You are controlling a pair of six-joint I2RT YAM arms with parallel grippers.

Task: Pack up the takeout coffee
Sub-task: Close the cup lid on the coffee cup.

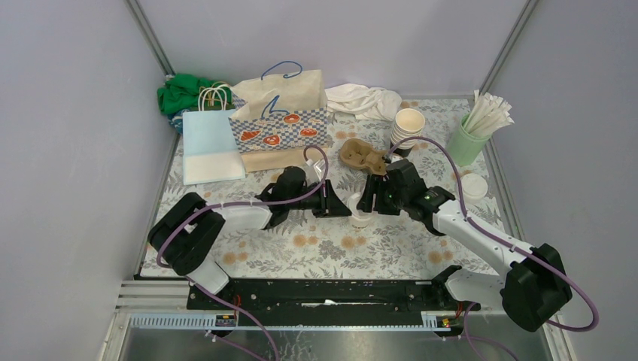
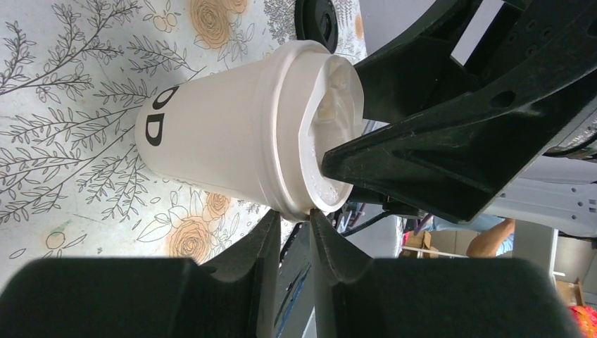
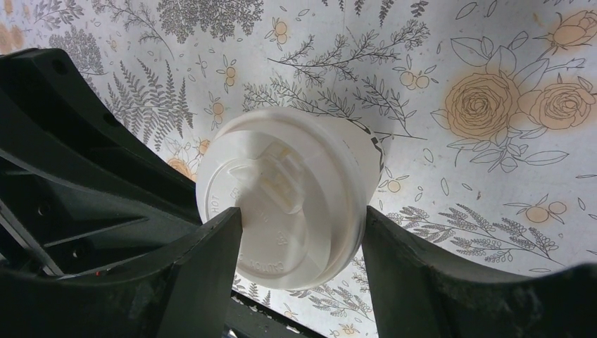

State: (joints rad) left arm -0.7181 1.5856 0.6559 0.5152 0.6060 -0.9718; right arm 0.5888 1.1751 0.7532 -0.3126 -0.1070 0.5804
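A cream paper coffee cup (image 1: pixel 360 218) with dark lettering and a white plastic lid stands on the floral table mat between my two grippers. In the left wrist view the cup (image 2: pixel 211 134) is seen from the side. My left gripper (image 2: pixel 296 215) is nearly closed, its fingertips pinching the lid's rim, and it reaches in from the left in the top view (image 1: pixel 347 207). My right gripper (image 3: pixel 303 218) straddles the lid (image 3: pixel 281 204) from above, one finger on each side touching it, and it comes from the right in the top view (image 1: pixel 370 204).
A brown cup carrier (image 1: pixel 363 156) lies behind the grippers. A stack of paper cups (image 1: pixel 407 126), a mint-green tumbler of straws (image 1: pixel 468 141) and spare white lids (image 1: pixel 474 186) stand at the right. A checkered bag (image 1: pixel 280 120) and a light blue bag (image 1: pixel 211 143) stand at the back left.
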